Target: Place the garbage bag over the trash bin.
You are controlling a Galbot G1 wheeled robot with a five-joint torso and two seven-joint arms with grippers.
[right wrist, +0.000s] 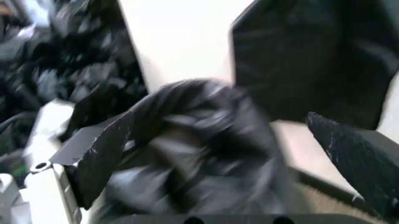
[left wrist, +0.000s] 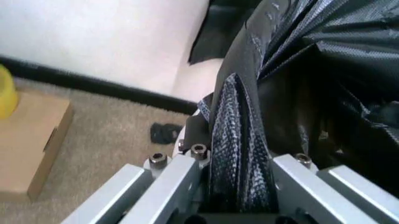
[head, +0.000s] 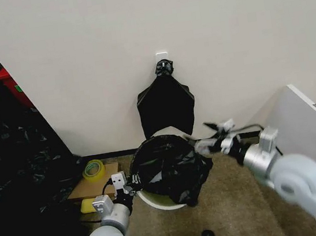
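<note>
Head view: one garbage bag [head: 169,166] is draped over one trash bin [head: 157,202], whose rim shows below it. The left gripper [head: 132,180] meets the bag's left side; the right gripper [head: 208,144] is at its right.

Left wrist view: two fingers [left wrist: 181,182] pinch a bag fold [left wrist: 237,154].

Right wrist view: two fingers [right wrist: 100,149] stand spread, with crumpled bag [right wrist: 199,154] between them.

No readable text (labels or signs)
</note>
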